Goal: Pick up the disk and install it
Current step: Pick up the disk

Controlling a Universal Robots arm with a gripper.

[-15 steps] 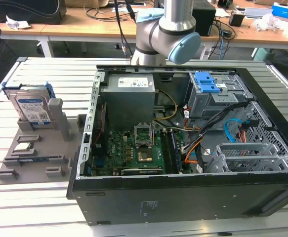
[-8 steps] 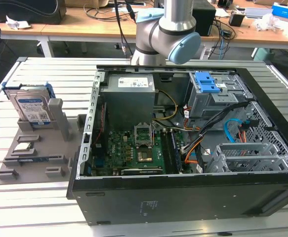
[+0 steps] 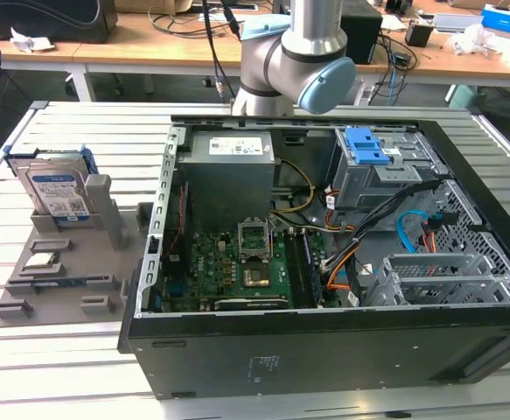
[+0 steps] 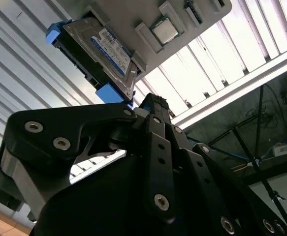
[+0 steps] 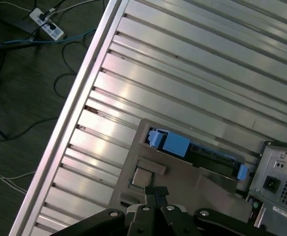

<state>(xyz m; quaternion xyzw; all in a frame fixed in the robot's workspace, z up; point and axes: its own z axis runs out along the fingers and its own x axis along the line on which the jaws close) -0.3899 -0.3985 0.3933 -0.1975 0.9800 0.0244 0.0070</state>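
Slatted aluminium table carries an open computer case across the middle and right of the exterior view, and a grey holder at that view's left. The disk stands on edge in a slot at the holder's far end, in the upper left of the exterior view. Its labelled face and blue rails are exposed, which I judge leaves its sides free for a grasp. A processor chip lies flat lower down on the same holder. In both wrist views the gripper hangs over the holder, apart from the disk, fingertips pressed together with nothing between them. Pickup is not yet done, and the disk is well apart from the drive cage inside the case.
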